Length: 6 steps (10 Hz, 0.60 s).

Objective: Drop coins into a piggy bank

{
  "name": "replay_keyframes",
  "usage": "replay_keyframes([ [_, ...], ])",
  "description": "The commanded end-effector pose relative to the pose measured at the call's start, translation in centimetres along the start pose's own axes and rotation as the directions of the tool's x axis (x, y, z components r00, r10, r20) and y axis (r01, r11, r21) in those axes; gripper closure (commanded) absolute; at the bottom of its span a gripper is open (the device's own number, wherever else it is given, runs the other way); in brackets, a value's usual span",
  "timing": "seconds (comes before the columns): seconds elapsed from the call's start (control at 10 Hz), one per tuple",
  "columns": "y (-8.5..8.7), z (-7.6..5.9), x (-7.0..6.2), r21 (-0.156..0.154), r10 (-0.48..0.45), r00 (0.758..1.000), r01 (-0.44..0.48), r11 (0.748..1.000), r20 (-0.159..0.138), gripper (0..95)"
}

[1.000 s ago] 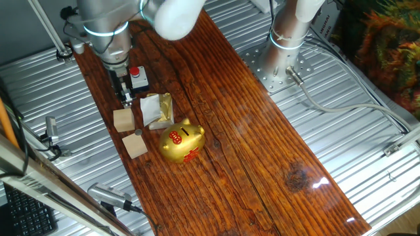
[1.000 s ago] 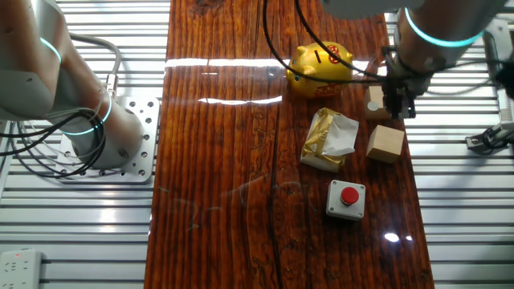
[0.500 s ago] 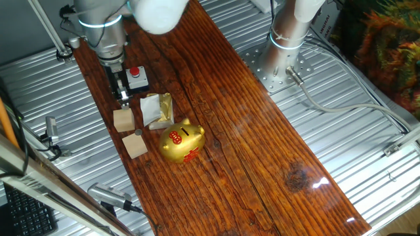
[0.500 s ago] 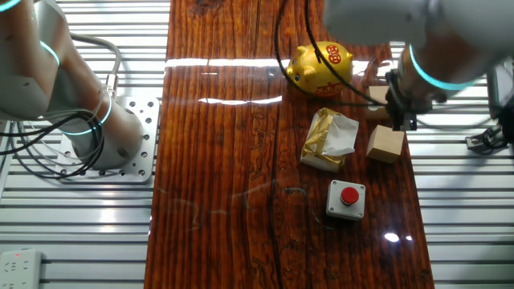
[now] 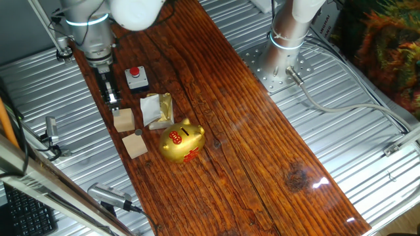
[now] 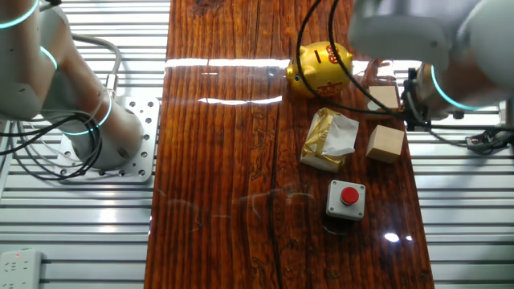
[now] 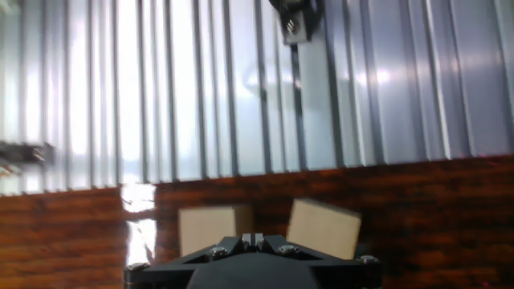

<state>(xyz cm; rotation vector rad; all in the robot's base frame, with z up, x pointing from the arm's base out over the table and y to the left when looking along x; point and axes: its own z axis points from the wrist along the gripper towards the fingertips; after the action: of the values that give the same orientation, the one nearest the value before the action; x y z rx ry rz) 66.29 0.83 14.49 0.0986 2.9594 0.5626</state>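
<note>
While the pig [image 5: 182,141] sits on the wooden board [image 5: 262,151], the gripper [image 5: 111,98] hangs over the board's edge, well apart from it, with two cubes and a foil wrapper [image 5: 157,109] between them. From one fixed view the fingers point down just above the nearer cube [image 5: 123,119]; the farther cube [image 5: 135,145] lies beside the pig's tail end, with a small dark disc on its top edge. A red button box [image 5: 136,77] stands near the gripper on the side away from the pig.

From the other fixed view the pig [image 6: 321,69] is at the board's far end, slot up, red marks on its back, and the arm covers the gripper. In the hand view both cubes [image 7: 215,229] show side by side past the black finger mount, with ribbed metal beyond. The fingertips look close together, but I cannot tell if they meet or hold anything.
</note>
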Motion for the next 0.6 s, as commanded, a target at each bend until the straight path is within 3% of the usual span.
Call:
replay_keyframes([
  [0.1,-0.2,0.1,0.3,-0.059,0.014,1.0,-0.014,0.998,0.001,95.0],
  [0.3,-0.7,0.4,1.2,-0.068,0.002,1.0,-0.002,0.998,0.001,95.0],
  [0.4,-1.0,1.2,2.5,-0.061,-0.006,1.0,0.006,0.998,0.004,95.0],
  [0.6,-1.1,1.9,3.5,-0.06,-0.002,1.0,0.002,0.998,0.007,95.0],
])
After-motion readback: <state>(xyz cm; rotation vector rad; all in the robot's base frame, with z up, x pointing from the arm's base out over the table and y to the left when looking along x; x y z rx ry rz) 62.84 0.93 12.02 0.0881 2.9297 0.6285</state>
